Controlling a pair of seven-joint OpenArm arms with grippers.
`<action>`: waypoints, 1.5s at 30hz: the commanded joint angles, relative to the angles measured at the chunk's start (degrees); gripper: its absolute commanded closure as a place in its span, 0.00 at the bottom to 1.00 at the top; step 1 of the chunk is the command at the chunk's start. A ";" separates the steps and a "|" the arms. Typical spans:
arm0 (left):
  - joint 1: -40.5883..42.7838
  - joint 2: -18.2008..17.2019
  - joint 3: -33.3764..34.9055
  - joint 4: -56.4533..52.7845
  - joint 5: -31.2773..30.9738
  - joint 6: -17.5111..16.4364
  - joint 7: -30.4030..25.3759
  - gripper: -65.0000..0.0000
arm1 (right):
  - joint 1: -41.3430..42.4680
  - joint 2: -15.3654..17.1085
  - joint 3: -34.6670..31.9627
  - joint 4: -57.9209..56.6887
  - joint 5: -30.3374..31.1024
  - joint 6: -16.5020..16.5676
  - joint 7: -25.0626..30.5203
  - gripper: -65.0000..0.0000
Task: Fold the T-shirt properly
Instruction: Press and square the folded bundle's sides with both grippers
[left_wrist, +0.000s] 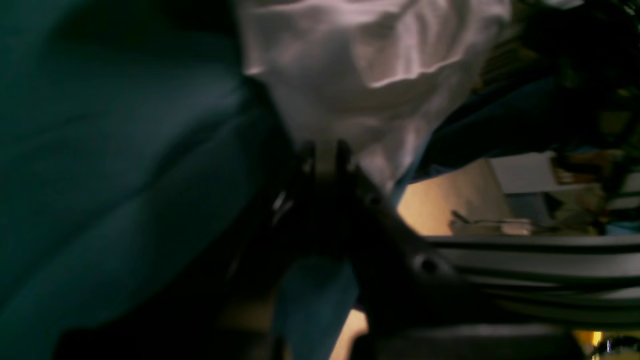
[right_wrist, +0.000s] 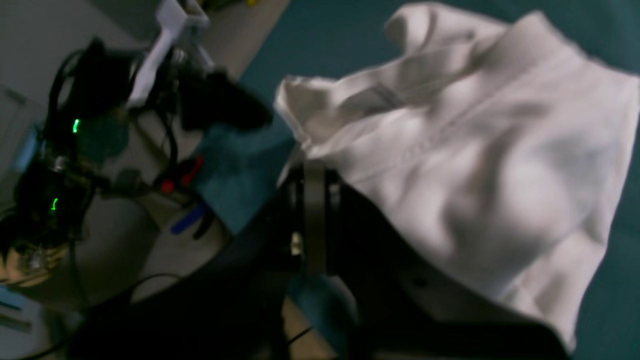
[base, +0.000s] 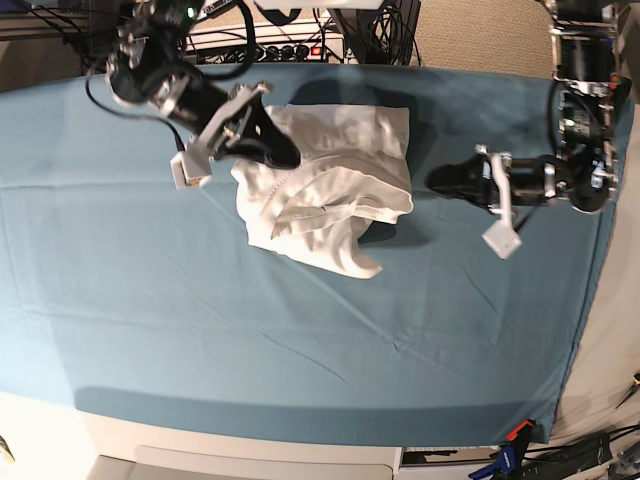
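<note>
The T-shirt (base: 330, 185) lies crumpled on the teal cloth (base: 150, 300) covering the table, toward the far middle. The right gripper (base: 285, 155) is above the shirt, jaws shut without gripping any fabric (the wrist view is blurred). The left gripper (base: 440, 180) sits apart from the shirt, jaws closed on nothing visible.

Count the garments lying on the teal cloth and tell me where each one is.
1. The white T-shirt lies bunched on the far middle of the teal cloth, by the right gripper. Nothing else shows, though its folds could hide something.
</note>
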 joint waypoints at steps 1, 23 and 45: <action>-0.83 -0.09 -0.13 0.90 -1.74 -0.20 -0.79 1.00 | 1.73 0.15 -0.11 -2.12 -0.33 0.01 1.55 1.00; -0.81 4.98 1.79 1.60 -1.74 0.00 -0.79 1.00 | 21.49 3.32 -0.11 -28.35 -8.02 0.01 5.22 1.00; -6.21 12.26 17.94 -5.46 25.59 -1.11 -18.05 1.00 | 20.24 3.50 -0.11 -28.35 -8.00 0.01 4.96 1.00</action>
